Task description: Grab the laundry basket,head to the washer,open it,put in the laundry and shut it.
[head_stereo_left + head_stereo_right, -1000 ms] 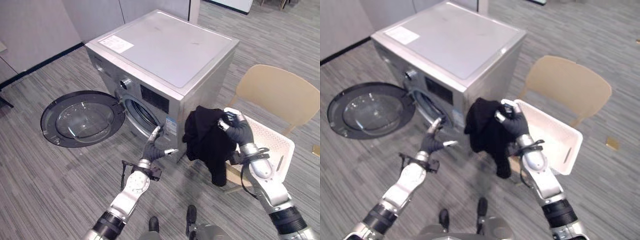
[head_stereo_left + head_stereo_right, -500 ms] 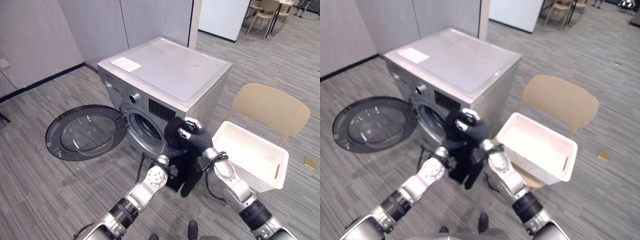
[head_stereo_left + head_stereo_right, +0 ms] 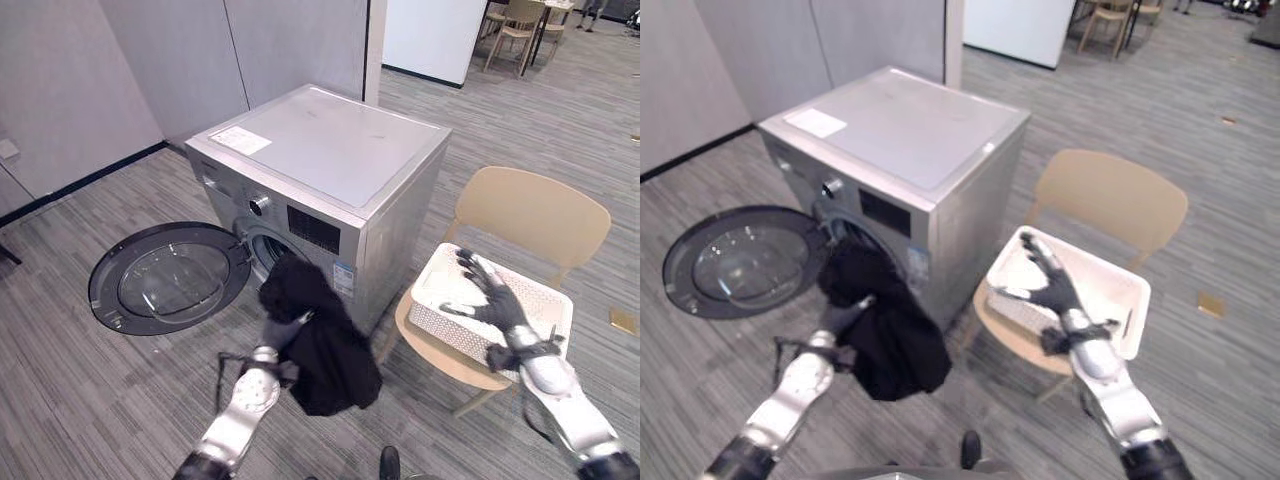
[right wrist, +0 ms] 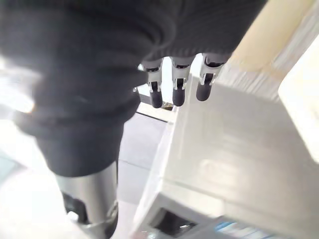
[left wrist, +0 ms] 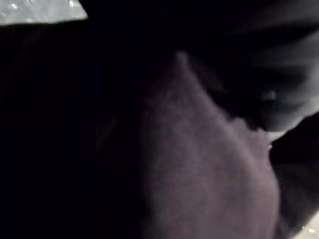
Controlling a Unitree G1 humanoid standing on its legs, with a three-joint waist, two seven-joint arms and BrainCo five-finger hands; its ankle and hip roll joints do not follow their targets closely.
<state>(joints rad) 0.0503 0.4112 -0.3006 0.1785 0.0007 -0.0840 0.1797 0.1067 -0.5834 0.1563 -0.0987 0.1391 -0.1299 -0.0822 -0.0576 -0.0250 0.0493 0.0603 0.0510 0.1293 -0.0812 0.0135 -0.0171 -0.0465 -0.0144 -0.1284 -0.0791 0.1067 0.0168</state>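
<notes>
Left eye view: the silver washer point(image 3: 330, 170) stands ahead of me on the grey carpet, its round door point(image 3: 168, 277) swung wide open to the left and lying between me and the far wall. The black laundry point(image 3: 315, 335) hangs in a bunch just below and to the right of the drum opening point(image 3: 262, 250), draped over my left robot hand point(image 3: 283, 330). That hand is buried in the cloth, and its wrist view is nearly all dark fabric; the hand is clenched and holds the garment. To the right of the washer, a tan chair point(image 3: 535, 215) holds the white laundry basket point(image 3: 445, 325) on its seat, close against the washer's side. My right robot hand point(image 3: 495, 300) is spread over the basket, fingers point(image 4: 174, 92) straight and released, grasping nothing. Further chairs point(image 3: 520, 15) stand in the far right corner by a white panel point(image 3: 430, 35).
</notes>
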